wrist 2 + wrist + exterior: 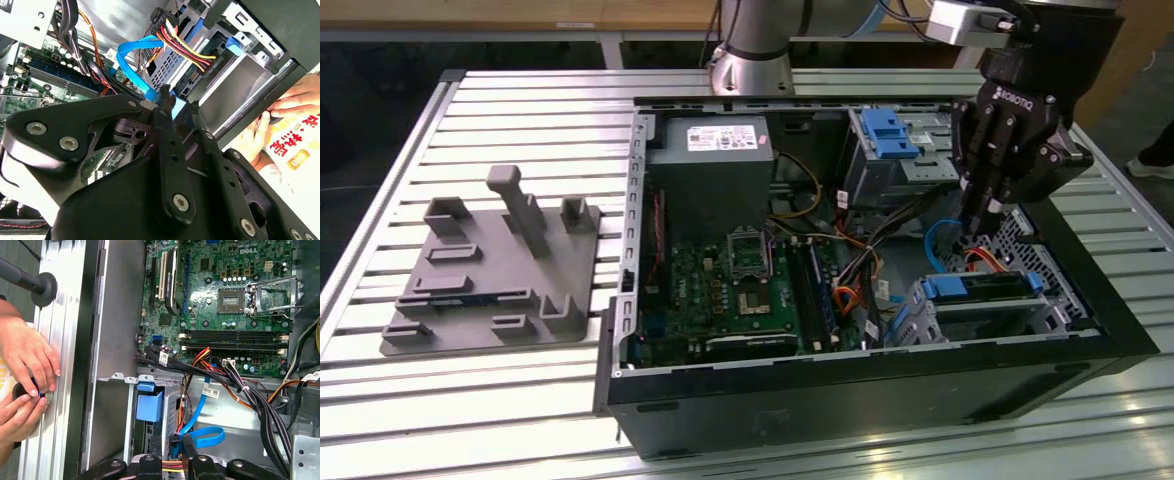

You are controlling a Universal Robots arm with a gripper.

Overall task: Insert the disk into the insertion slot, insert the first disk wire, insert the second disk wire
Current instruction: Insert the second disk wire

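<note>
Exterior view: the disk point(983, 288) is seen seated in the slot point(1057, 300), low in the open case point(854, 390) on the exterior view's right. The gripper point(983, 215) is hung just above it, inside the case.

Second wrist view: the fingers point(165, 130) are part open around the plug end of a blue wire point(132, 50). A black plug point(207, 67) with coloured wires is seen close by.

First wrist view: the blue wire point(205, 435) is by the part-open gripper point(173, 446) tips. A person's hands point(25, 360) are seen on the table point(55, 405) outside the case.
</note>
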